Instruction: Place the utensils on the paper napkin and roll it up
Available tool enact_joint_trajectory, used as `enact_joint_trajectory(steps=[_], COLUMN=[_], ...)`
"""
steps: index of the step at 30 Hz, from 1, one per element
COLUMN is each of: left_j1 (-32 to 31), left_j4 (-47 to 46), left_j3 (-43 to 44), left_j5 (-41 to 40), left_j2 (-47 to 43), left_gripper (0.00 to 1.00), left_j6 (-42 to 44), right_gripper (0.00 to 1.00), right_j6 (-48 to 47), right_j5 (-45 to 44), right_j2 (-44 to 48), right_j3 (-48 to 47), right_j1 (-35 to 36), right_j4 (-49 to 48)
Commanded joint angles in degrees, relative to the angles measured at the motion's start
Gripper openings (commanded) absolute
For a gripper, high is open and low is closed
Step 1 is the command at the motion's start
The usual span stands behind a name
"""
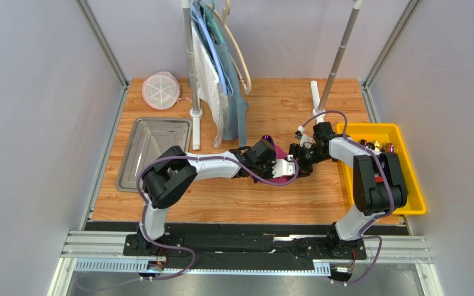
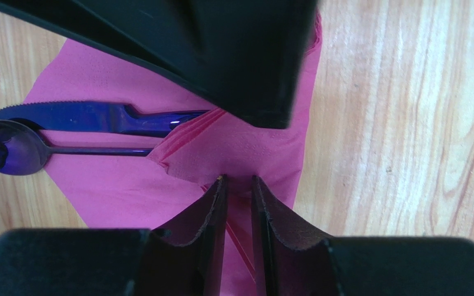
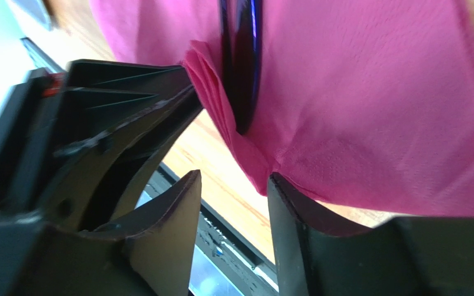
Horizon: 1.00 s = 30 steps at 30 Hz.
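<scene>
From overhead you mostly just see both arms meeting over the middle of the table (image 1: 270,206) with a sliver of pink under them, so the wrist cams do the real work here. Left wrist view: the paper napkin (image 2: 116,191) lies on the wood with the utensils (image 2: 97,132) on it. That's a knife (image 2: 91,117) and a spoon (image 2: 4,148) side by side, with the spoon bowl hanging off the napkin's corner. Their handles vanish under a raised fold, and the left hand (image 2: 239,185) is pinched on that fold. The right wrist view adds that the right hand (image 3: 234,176) has its jaws apart, nothing clamped, with a napkin corner right at the gap. Only the overhead shows the yellow bin (image 1: 416,185) and metal tray (image 1: 135,154).
</scene>
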<state>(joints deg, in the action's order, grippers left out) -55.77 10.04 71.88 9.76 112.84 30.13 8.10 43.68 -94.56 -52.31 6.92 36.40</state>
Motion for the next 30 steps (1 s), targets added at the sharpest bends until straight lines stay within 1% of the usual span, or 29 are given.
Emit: enact_joint_trajectory(steps=[1,4,5,8,11,13,15,21,23,30], left_j1=[0.48,0.66,0.66,0.75,0.84,0.84,0.92,1.45,1.45,1.28], left_j4=[-0.29,-0.03,0.24,0.68,1.56,2.61,3.05,4.46,5.42,7.80], left_j3=[3.01,3.10,3.09,2.57,1.69,0.99,-0.15,-2.27,-2.62,-3.06], left_j5=[-0.18,0.08,0.17,0.52,1.14,1.75,1.75,1.93,2.98,6.06], left_j2=[1.24,1.33,1.25,0.63,-0.95,-2.35,-3.49,-3.85,-3.94,-3.94], left_gripper=[0.28,0.28,0.28,0.29,0.29,0.30,0.30,0.32,0.31,0.21], left_j6=[-1.39,-1.65,-1.74,-2.18,-2.44,-2.44,-2.62,-3.23,-3.41,-4.11], right_gripper=[0.45,0.40,0.36,0.28,0.23,0.18,0.15,0.06,0.00,0.00], right_j6=[-1.15,-1.68,-1.94,-2.30,-2.03,-1.77,-1.77,-2.30,-2.82,-4.23], right_j5=[-2.72,-5.27,-6.23,-8.60,-10.54,-10.72,-10.63,-11.07,-11.25,-12.04], right_j2=[-2.02,-2.99,-3.26,-4.05,-5.01,-5.80,-7.03,-7.83,-7.74,-7.21], right_j3=[-0.86,-1.12,-1.21,-1.47,-1.74,-2.17,-2.53,-2.53,-2.27,-1.91], right_j1=[1.78,2.40,2.49,2.49,2.49,2.57,2.57,2.58,2.58,3.28], right_j4=[-1.25,-0.90,-0.72,-0.10,0.25,0.68,1.12,1.91,2.36,4.82])
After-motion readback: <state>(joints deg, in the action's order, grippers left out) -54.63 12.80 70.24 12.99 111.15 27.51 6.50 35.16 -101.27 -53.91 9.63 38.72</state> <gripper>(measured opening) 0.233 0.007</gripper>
